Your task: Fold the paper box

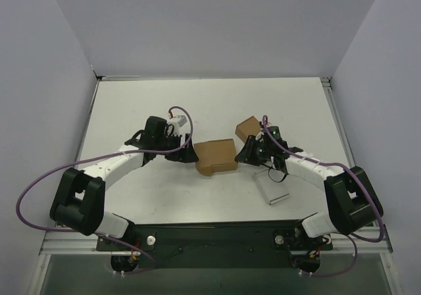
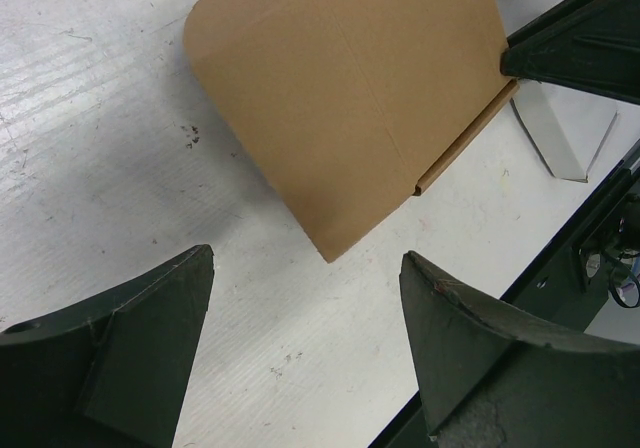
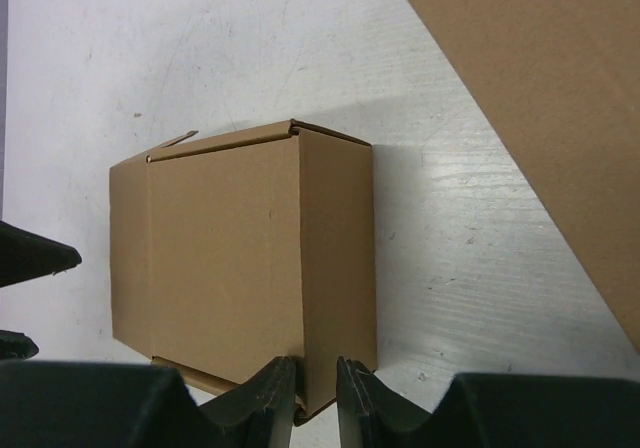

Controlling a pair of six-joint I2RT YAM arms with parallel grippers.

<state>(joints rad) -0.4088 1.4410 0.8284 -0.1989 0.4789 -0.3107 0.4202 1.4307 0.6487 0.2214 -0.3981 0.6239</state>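
Nearest the arm bases, a white-grey slab (image 1: 275, 191) lies on the tabletop (image 1: 197, 104), to the near right of the paper box (image 1: 216, 157). The box sits about mid-tabletop, directly between the two arms, with its longer side running left to right from one end effector to the other.

The left end effector (image 2: 307, 260) is just left of the box and apart from it. Its fingers are spread wide with nothing between them, and a rounded flap of the box faces them.

The right end effector (image 3: 317, 380) is at the box's right end. Its fingers are drawn narrow with the near edge of a cardboard wall caught between the tips, so this looks like a pinch on the box. That makes the right arm the nearer one, and I judge the coming fold depends on this hold while the left closes the gap.

Beyond the box, to its far right, sits a second brown carton (image 1: 248, 128).
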